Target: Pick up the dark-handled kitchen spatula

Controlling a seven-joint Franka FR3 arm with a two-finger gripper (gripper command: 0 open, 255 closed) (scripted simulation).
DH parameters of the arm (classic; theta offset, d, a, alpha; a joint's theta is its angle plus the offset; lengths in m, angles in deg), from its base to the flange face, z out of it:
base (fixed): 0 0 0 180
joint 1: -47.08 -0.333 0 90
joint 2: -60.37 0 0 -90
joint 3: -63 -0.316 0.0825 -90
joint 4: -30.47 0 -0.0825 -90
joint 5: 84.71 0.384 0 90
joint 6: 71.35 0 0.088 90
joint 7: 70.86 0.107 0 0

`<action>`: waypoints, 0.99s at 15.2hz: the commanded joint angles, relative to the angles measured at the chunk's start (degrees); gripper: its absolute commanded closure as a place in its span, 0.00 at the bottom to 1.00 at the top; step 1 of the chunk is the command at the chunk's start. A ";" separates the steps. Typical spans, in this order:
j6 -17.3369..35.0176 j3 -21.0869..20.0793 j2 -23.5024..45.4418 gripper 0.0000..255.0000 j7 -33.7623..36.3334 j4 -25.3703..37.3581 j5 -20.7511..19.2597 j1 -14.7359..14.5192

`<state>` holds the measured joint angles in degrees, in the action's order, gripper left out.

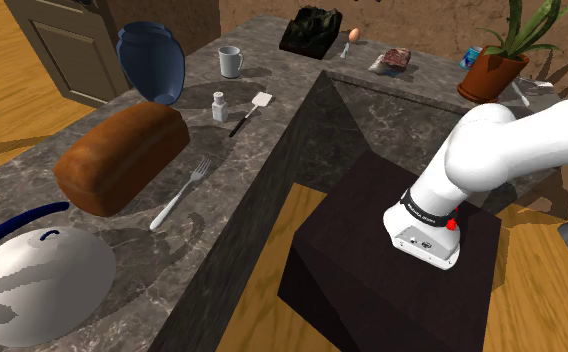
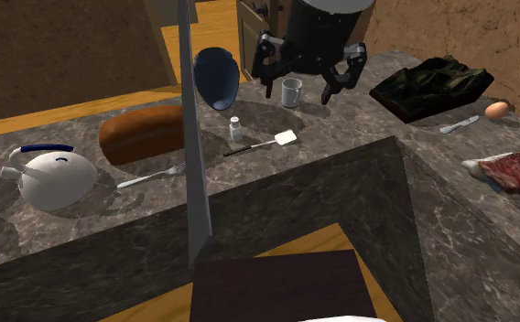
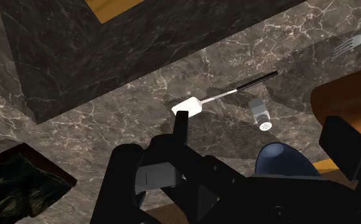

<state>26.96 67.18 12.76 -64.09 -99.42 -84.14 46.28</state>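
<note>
The spatula (image 1: 251,111) lies flat on the dark marble counter (image 1: 222,190), white blade toward the mug, thin dark handle toward the fork. In the second exterior view the spatula (image 2: 267,144) rests just right of the salt shaker (image 2: 235,128). My black gripper (image 2: 297,90) hangs well above the counter there, over the mug (image 2: 292,91), fingers apart and holding nothing. From the wrist view the spatula (image 3: 224,94) lies beyond the open gripper (image 3: 262,124), untouched, with the shaker (image 3: 260,115) beside its handle.
Around the spatula stand a blue bowl (image 1: 152,62), a mug (image 1: 231,62), a bread loaf (image 1: 122,155), a fork (image 1: 182,192) and a white kettle (image 1: 32,270). Farther off are a dark box (image 1: 312,30), an egg (image 1: 354,35), meat (image 1: 390,60) and a potted plant (image 1: 497,60).
</note>
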 commanded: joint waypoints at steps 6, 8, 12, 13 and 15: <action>6.72 -4.37 7.15 0.00 10.26 -1.85 1.75 1.91; 9.28 -6.01 10.51 0.00 14.32 -1.98 2.29 2.69; 14.07 -9.02 17.93 0.00 22.39 -1.24 2.98 4.21; 15.18 -9.70 19.90 0.00 24.40 -0.86 3.05 4.58; 17.30 -10.95 23.98 0.00 28.43 0.13 3.07 5.30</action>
<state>43.15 56.81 34.78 -37.80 -99.67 -81.10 51.17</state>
